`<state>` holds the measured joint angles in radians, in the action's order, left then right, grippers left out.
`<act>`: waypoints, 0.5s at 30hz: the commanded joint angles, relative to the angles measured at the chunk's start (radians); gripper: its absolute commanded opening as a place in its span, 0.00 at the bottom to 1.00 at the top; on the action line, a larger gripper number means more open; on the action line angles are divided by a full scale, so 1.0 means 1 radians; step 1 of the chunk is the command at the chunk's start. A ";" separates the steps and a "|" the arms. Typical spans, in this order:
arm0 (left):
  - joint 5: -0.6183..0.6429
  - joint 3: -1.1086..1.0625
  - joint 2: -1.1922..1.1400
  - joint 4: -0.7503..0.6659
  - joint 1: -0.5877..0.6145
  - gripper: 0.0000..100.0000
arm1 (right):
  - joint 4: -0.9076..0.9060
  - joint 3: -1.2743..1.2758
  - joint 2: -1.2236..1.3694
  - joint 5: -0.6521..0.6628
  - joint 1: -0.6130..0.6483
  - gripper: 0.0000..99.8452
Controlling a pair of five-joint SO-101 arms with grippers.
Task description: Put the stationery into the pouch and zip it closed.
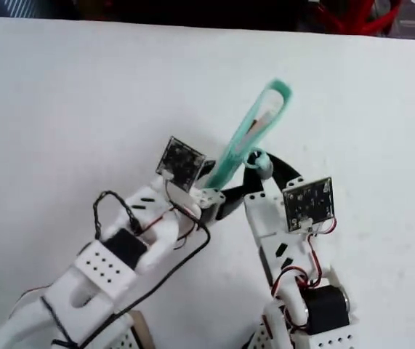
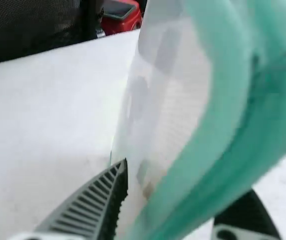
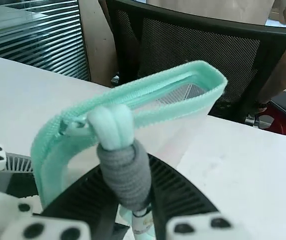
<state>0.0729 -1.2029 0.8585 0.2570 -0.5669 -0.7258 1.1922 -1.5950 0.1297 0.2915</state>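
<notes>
While the left gripper (image 1: 216, 185) is open around the near end of the mint-edged pouch (image 1: 247, 134), right gripper (image 1: 265, 171) pinches zipper pull (image 3: 117, 145); zipper open beyond it, over white table (image 1: 83, 94).

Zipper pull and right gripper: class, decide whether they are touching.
Touching. The right wrist view shows the pouch's grey-and-mint zipper pull pinched between the right gripper's black fingers, no gap visible.

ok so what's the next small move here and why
Probably draw the zipper pull toward the far end of the pouch with the right gripper: the slider sits by that gripper, the mouth gapes open beyond it, and the left gripper is open around the pouch.
</notes>
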 commanded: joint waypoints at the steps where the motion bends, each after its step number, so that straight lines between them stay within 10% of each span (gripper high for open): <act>1: -0.104 0.006 0.061 -0.029 -0.024 0.22 | -0.008 -0.095 0.041 -0.009 -0.001 0.02; 8: -0.284 -0.092 0.059 -0.344 -0.070 0.02 | -0.064 -0.147 0.128 -0.009 -0.033 0.02; 15: -0.365 -0.140 0.061 -0.404 -0.064 0.02 | -0.133 -0.203 0.128 0.020 -0.064 0.02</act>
<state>-0.2739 -1.3518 0.8953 -0.1036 -0.6145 -0.8316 1.0648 -1.4722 0.1266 0.2348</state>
